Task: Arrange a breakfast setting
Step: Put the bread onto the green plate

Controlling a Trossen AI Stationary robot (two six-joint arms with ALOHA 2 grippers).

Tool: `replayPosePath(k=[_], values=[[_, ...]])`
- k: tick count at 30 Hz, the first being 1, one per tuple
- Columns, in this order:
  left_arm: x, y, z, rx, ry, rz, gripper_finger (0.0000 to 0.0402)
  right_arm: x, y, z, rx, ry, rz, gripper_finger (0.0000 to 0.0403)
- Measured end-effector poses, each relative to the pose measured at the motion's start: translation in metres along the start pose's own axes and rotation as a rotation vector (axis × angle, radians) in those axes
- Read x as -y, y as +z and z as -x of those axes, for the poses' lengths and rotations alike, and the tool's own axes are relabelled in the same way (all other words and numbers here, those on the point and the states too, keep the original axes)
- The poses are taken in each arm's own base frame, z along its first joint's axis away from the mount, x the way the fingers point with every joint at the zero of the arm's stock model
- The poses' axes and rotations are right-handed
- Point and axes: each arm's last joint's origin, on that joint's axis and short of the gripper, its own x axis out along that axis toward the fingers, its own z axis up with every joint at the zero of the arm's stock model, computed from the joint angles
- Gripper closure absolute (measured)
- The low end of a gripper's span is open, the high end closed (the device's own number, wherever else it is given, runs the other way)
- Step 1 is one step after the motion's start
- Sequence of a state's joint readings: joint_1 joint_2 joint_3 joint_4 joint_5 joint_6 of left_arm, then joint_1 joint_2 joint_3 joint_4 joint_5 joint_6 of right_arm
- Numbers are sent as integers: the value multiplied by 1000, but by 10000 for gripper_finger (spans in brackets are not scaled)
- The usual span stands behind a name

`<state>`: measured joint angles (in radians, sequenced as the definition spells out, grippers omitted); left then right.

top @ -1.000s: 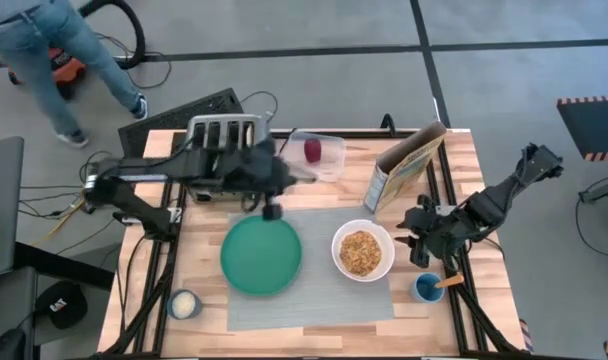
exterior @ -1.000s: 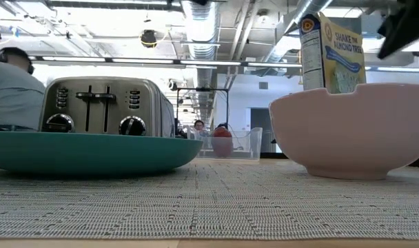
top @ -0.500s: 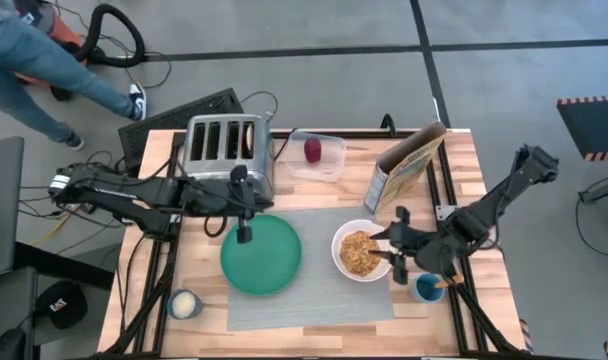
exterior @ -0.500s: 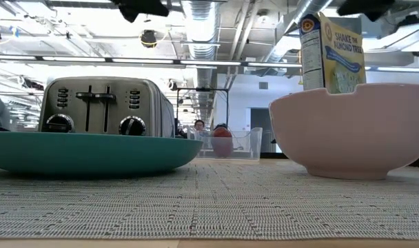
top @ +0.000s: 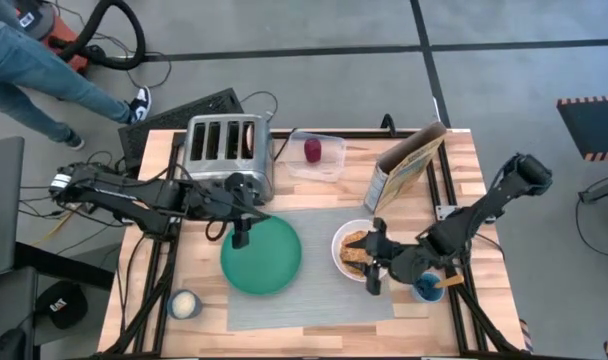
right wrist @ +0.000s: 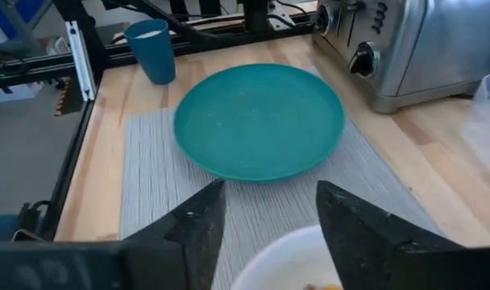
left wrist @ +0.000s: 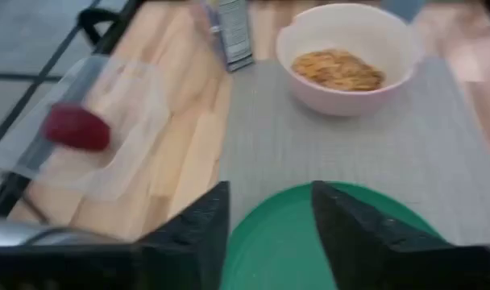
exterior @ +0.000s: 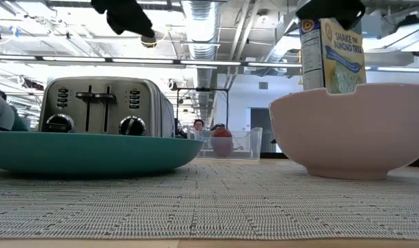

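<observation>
Currently wooden desk [top: 199, 275] carrying grey placemat [top: 319, 295], lying flat with long axis left-right across the centre. On placemat: round teal plate [top: 261, 255] on the left half, bare; white bowl [top: 356, 250] on the right half, filled with tan cereal, apart from plate. Chrome toaster [top: 224, 150] at the back left, just behind plate, a slice in one slot. Cereal box [top: 404, 170] behind bowl, top open. Clear tub [top: 319, 155] between toaster and box, holding small dark-red fruit [top: 312, 150]. Left end effector [top: 240, 238] over the back-left rim of plate, fingers partly open, empty; fruit lying behind and to the right of it, nearer this arm than the other. Right end effector [top: 369, 262] over bowl's rim, fingers wide, empty. Probably fruit or toast to plate next, left arm better placed. Wooden spoon hard to make out, maybe in the small blue cup [top: 425, 288] right of bowl.
</observation>
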<state>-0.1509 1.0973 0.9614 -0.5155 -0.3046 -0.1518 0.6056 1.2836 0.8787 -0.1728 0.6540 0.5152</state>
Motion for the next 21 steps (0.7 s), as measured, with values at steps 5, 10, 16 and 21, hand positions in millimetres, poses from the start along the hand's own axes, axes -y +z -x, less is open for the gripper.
replayPosePath(k=[5, 10, 16, 21], values=[[-12, 0, 7, -29, 211, 63, 155, -9, -11, -17, -14, -10, 14, 135], [-34, 20, 26, -8, 406, 141, 120, -10, -24, -35, -52, -63, 54, 127], [-71, 42, 46, 9, 485, 263, 129, -5, -29, -55, -55, -113, 63, 127], [-114, 44, 39, -39, 526, 379, 147, 3, -30, -63, -77, -151, 69, 127]])
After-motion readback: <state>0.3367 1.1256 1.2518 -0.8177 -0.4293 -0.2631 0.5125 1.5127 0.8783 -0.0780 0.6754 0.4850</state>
